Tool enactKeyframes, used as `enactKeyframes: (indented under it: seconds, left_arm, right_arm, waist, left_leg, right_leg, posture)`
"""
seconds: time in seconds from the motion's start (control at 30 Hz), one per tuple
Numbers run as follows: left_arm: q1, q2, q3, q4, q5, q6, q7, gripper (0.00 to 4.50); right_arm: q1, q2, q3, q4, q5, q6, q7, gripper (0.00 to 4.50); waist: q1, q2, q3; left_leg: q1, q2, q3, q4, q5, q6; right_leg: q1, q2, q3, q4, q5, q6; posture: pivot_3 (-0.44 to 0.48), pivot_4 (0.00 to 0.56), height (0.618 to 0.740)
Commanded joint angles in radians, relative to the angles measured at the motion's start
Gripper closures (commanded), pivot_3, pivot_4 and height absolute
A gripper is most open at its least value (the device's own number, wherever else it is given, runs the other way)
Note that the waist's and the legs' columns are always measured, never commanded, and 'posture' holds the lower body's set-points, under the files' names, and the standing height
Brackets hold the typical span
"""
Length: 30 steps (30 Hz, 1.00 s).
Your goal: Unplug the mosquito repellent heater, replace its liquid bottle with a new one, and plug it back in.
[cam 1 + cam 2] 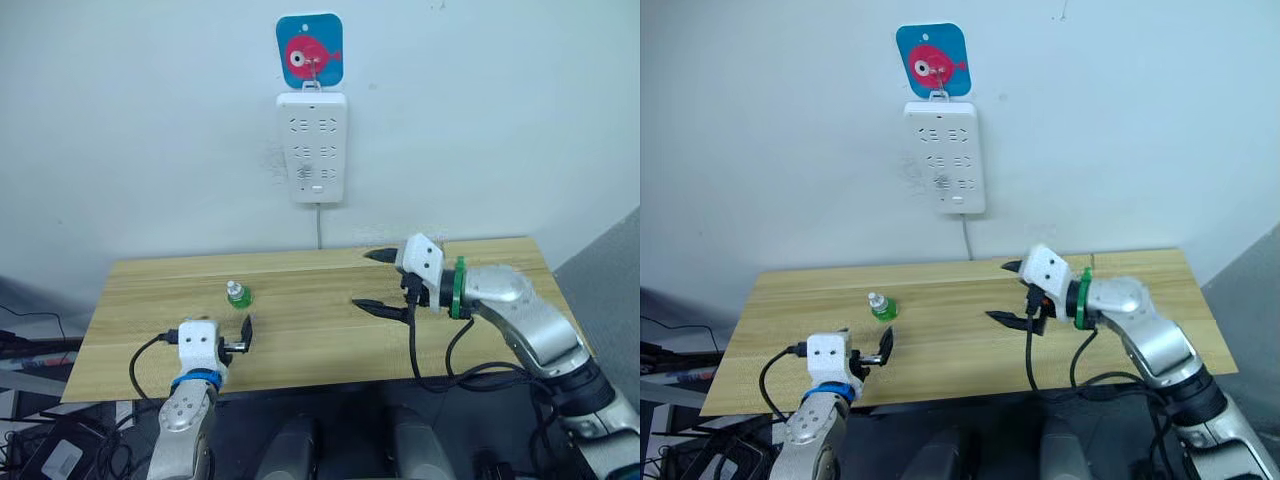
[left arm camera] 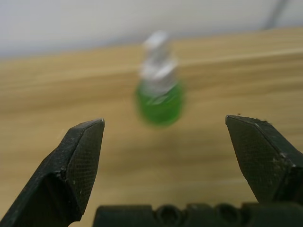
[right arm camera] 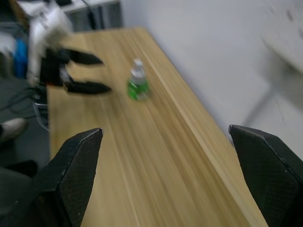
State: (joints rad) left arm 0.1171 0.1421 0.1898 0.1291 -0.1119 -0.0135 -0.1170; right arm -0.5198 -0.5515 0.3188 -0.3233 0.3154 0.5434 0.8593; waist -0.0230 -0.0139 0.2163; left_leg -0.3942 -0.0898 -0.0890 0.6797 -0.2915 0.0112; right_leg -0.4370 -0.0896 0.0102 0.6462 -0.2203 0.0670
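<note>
Wooden table (image 1: 310,330) was set against a pale wall (image 1: 480,120). On the wall a white power strip (image 1: 315,145) was hung from a blue fish hook (image 1: 309,50) at 12 o'clock, with its cable (image 1: 320,228) dropped behind the table edge. No plug could be made out in its sockets. Where the heater sat could not be told.

The bottle (image 1: 238,295) was stood on the table at about 10 o'clock from the table's middle, clear of both grippers. The left gripper (image 1: 242,337) was held near it, with the bottle at roughly 12 o'clock from the fingertips and lined up between the fingers in the left wrist view. Its jaws were spread wide and nothing was gripped. The right gripper (image 1: 366,280) was held at 2 o'clock over the table, well apart from the bottle, jaws also spread wide and empty.

The bottle was judged small, light and rigid, with a smooth, likely slippery wall. It was judged easily tipped if it were nudged on one side. The green body was judged the best hold, squeezed across its width low down. The narrow white top was judged a poorer hold.

The bottle was seen upright, with its long axis vertical. The white top was pointed up and the green base was rested flat on the wood.
</note>
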Motion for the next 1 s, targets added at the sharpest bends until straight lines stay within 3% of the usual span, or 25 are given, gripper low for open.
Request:
enactKeyframes:
  seconds: [0.03,0.23,0.5,0.6,0.8,0.9,1.0]
  left_arm:
    - [-0.092,-0.010,0.013,0.119,-0.014,-0.092,-0.002,0.00]
    - [-0.271,0.002,0.026,0.420,-0.004,-0.217,-0.009,0.00]
    - [-0.401,0.038,0.043,0.674,-0.018,-0.321,-0.031,0.00]
    - [-0.393,0.040,0.036,0.691,0.005,-0.329,-0.013,0.57]
    - [-0.395,0.055,0.019,0.704,0.029,-0.349,-0.024,2.32]
    - [-0.393,0.082,-0.014,0.666,0.076,-0.370,-0.026,2.32]
    - [-0.344,0.138,-0.116,0.486,0.133,-0.368,-0.140,2.32]
  right_arm:
    - [-0.069,0.059,0.037,-0.041,0.029,0.077,0.007,0.04]
    - [-0.157,0.189,0.098,-0.018,-0.013,0.133,-0.063,0.04]
    - [-0.152,0.200,0.074,-0.027,-0.032,0.171,-0.101,0.04]
    - [-0.152,0.206,0.060,-0.035,-0.020,0.191,-0.118,0.00]
    - [-0.159,0.230,0.045,-0.020,-0.018,0.202,-0.150,0.00]
    - [-0.144,0.223,0.040,-0.008,-0.024,0.185,-0.151,0.00]
    - [-0.095,0.191,0.017,0.008,-0.023,0.139,-0.129,0.00]
  waist:
    - [0.002,-0.002,0.001]
    - [-0.004,-0.003,0.001]
    - [-0.010,-0.003,0.002]
    - [-0.010,-0.003,0.002]
    - [-0.010,-0.003,0.002]
    - [-0.010,-0.003,0.002]
    - [-0.009,-0.003,0.002]
  left_leg:
    - [-0.001,0.000,-0.002,0.000,0.000,0.000]
    - [-0.002,-0.002,-0.005,0.000,0.002,-0.004]
    - [-0.004,-0.002,-0.009,0.000,0.002,-0.005]
    - [-0.004,-0.002,-0.010,0.000,0.002,-0.005]
    - [-0.004,-0.002,-0.011,0.000,0.002,-0.005]
    - [-0.004,-0.002,-0.012,0.000,0.002,-0.005]
    - [-0.004,-0.002,-0.013,-0.001,0.002,-0.005]
  right_leg:
    - [0.000,0.000,-0.001,0.000,0.000,0.000]
    - [-0.002,-0.001,-0.003,0.001,0.000,0.000]
    - [-0.003,-0.002,-0.008,0.001,0.000,0.000]
    - [-0.003,-0.002,-0.009,0.001,0.000,0.000]
    - [-0.003,-0.002,-0.009,0.001,0.000,0.000]
    - [-0.003,-0.002,-0.010,0.001,0.000,0.000]
    - [-0.003,-0.002,-0.012,0.001,0.000,0.000]
  posture:
    - [-0.044,0.263,0.740]
    - [-0.057,0.271,0.740]
    - [-0.079,0.270,0.740]
    - [-0.084,0.269,0.740]
    - [-0.077,0.265,0.740]
    - [-0.062,0.262,0.740]
    - [-0.046,0.261,0.740]
